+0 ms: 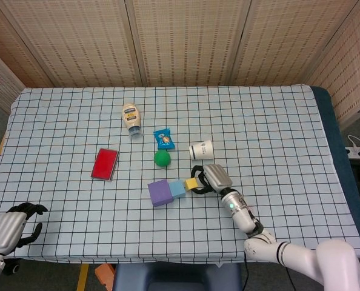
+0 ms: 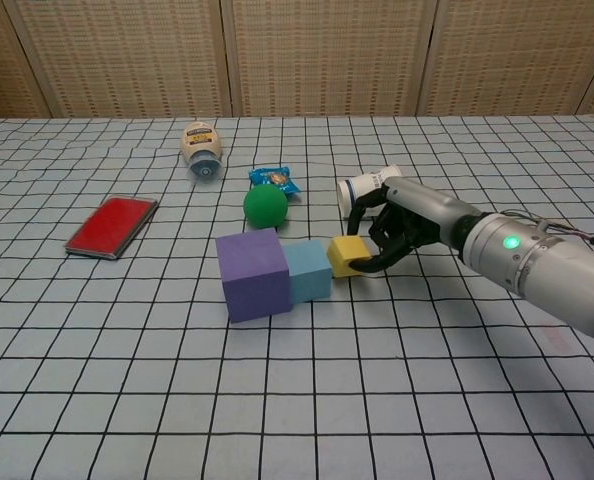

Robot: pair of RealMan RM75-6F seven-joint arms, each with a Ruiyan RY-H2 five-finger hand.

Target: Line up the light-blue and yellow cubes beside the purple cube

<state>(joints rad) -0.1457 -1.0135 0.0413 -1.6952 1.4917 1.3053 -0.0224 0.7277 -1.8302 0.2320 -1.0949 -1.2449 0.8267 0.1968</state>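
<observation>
A large purple cube (image 1: 160, 193) (image 2: 253, 273) sits near the table's middle with a light-blue cube (image 1: 177, 188) (image 2: 307, 270) touching its right side. A small yellow cube (image 1: 191, 183) (image 2: 346, 256) is right beside the light-blue one, gripped by my right hand (image 1: 208, 179) (image 2: 405, 226), whose fingers curl around it. My left hand (image 1: 11, 227) hangs off the table's near left corner with its fingers curled and nothing in it.
A green ball (image 1: 162, 158) (image 2: 265, 206) lies just behind the cubes. Behind it is a blue snack packet (image 1: 164, 139), and a tipped white cup (image 1: 201, 149) (image 2: 362, 190) is close behind my right hand. A mayonnaise bottle (image 1: 131, 118) and a red case (image 1: 105, 163) lie further left.
</observation>
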